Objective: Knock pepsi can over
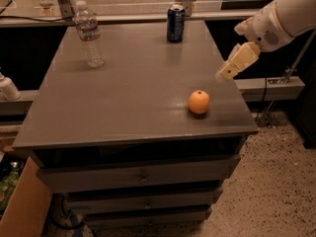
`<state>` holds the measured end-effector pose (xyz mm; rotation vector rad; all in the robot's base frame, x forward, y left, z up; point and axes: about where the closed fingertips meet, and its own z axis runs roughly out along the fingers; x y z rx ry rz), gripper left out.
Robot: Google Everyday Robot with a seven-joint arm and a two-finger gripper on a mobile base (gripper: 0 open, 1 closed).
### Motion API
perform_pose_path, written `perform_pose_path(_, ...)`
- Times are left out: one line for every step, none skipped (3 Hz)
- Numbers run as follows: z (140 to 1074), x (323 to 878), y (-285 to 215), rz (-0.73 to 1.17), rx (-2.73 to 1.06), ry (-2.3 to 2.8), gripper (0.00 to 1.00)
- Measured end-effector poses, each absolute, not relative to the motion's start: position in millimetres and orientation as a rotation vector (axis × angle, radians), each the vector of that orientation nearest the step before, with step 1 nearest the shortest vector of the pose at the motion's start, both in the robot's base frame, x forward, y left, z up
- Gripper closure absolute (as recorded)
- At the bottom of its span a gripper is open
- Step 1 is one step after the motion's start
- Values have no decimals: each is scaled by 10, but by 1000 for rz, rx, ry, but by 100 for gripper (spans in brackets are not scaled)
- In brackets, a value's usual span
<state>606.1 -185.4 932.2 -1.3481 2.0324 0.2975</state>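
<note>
The pepsi can (176,23), dark blue with a silver top rim, stands upright at the far edge of the grey table (123,102), right of centre. My gripper (225,73), cream-coloured, hangs over the table's right edge on a white arm that comes in from the upper right. It is well to the right of the can and nearer to me, and it touches nothing.
A clear plastic water bottle (89,35) with a white cap stands upright at the far left of the table. An orange (198,102) lies near the front right, just below the gripper. Drawers run under the tabletop. A cardboard box (22,206) sits on the floor at the left.
</note>
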Motion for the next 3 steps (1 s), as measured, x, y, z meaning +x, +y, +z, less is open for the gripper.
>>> perform_pose_path(9242, 6377, -1717, 458, -1243, 1943, 0)
perform_pose_path(9234, 6800, -1545, 570, -1182, 1849, 0)
perform_pose_path(9337, 7292, -1322, 581, -1179, 1753, 0)
